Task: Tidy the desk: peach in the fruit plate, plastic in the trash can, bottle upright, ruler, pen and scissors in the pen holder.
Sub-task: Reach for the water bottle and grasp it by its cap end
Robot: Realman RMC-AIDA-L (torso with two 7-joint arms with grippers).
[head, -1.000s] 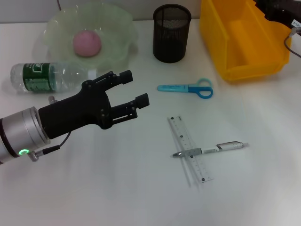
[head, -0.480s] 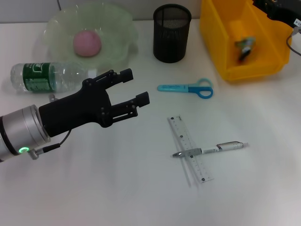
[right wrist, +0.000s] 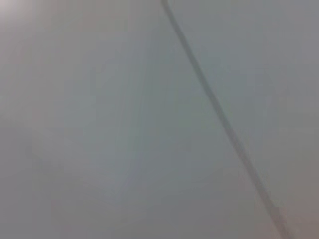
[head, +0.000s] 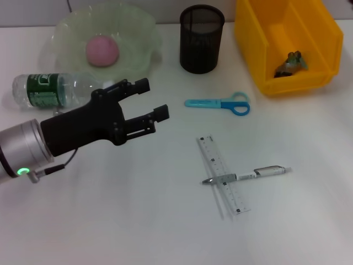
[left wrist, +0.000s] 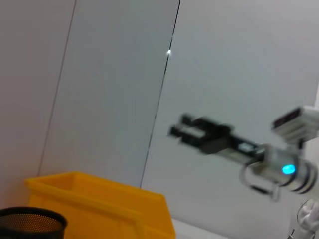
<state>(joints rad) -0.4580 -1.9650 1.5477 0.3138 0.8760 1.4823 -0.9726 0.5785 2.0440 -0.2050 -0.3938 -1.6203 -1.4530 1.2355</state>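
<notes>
Plastic now in trash can, left gripper open and empty, bottle behind fingers.

Black left gripper, silver cuff, green light

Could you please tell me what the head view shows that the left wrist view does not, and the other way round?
Only the head view shows the pink peach in the pale green scalloped fruit plate, the clear bottle lying on its side, the blue scissors, the silver pen lying across the transparent ruler, a crumpled piece inside the bin, and the open left gripper.

Only the left wrist view shows the right gripper raised against a grey wall.

Both show the yellow trash can and black mesh pen holder.
</notes>
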